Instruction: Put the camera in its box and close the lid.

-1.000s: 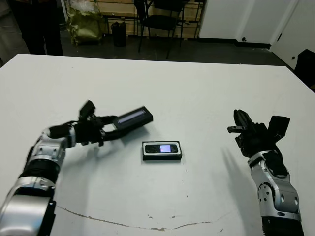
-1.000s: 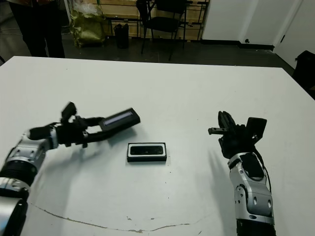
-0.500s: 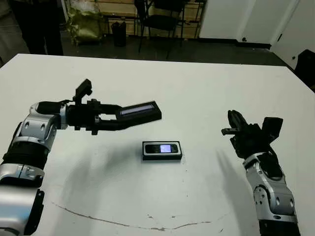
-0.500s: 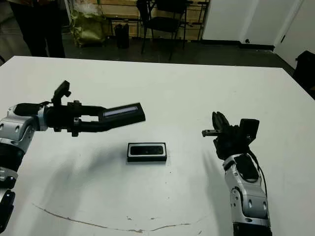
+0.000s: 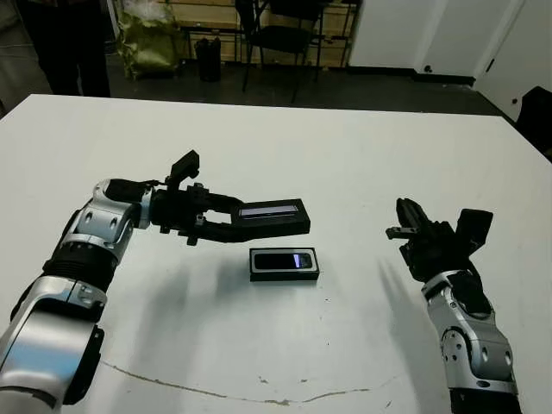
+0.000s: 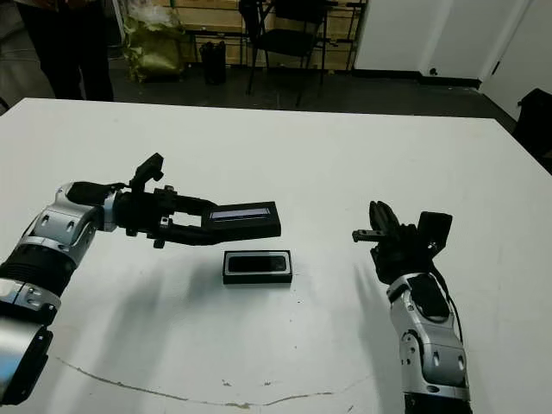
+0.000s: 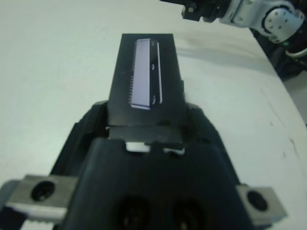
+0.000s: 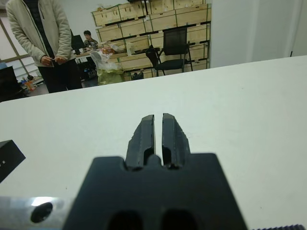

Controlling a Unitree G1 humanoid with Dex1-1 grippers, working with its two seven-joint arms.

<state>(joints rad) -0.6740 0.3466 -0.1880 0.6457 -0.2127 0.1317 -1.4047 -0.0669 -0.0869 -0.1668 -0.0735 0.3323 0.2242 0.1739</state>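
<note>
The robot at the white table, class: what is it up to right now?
The left end effector holds the black lid in the air, just beyond the box and not yet on it. The camera already lies inside the box in the middle of the table. The right end effector is shut on nothing, off to the side.

The left arm reaches out level toward the middle, its left gripper (image 5: 226, 218) clamped on the lid (image 5: 274, 216). The right gripper (image 8: 159, 135) is raised, fingers pressed together, holding nothing.
</note>
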